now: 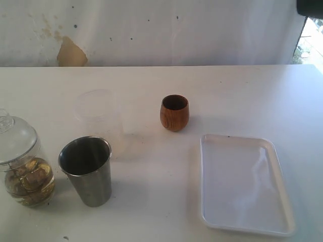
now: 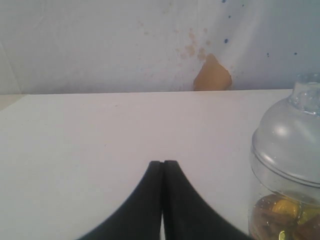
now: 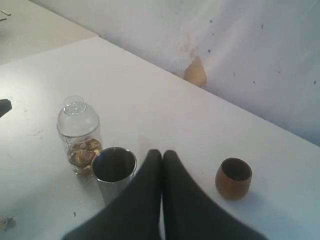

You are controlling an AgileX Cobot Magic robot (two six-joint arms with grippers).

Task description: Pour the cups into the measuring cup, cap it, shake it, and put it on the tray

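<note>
Seemingly nothing is done yet. Nearest on the bench stand the steel tumbler and the tray, well apart, with a lidded jar beside the tumbler. Farther back is an uncapped plastic cup, probably the measuring cup though its marks cannot be read, and the wooden cup. Pouring, capping, shaking and placing all remain. Only the wrist views show the left gripper and right gripper, both clenched on nothing. Only the exterior view shows the tray.
</note>
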